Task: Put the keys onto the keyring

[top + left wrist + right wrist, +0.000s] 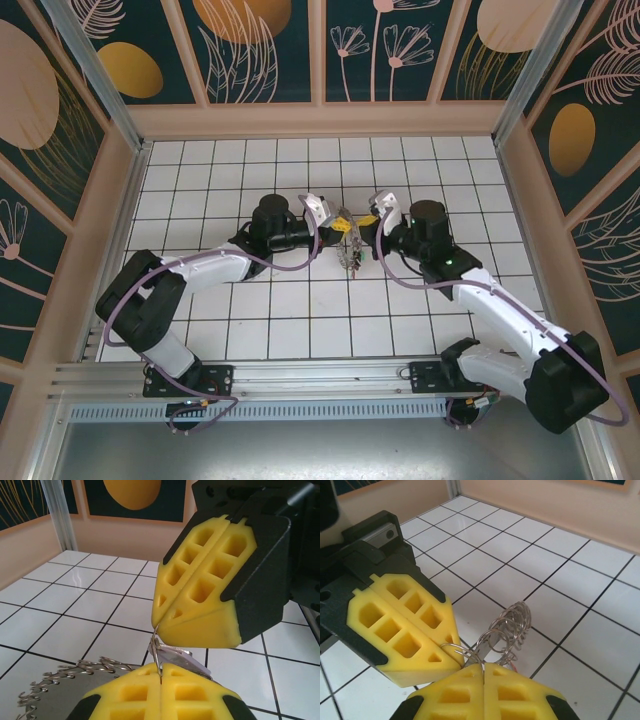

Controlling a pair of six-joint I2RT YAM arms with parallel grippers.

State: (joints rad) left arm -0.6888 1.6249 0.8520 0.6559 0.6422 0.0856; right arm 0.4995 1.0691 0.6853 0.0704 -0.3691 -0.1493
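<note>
Keyring (156,646), a thin wire loop, is pinched from two sides above the tiled table (250,330). The left gripper (161,672) is clamped shut on the wire. The right gripper (159,616) faces it tip to tip and is closed on the same wire. The keys (352,256) hang bunched just below both sets of fingertips, and small wire loops (507,627) fan out just past the right gripper's tips.
</note>
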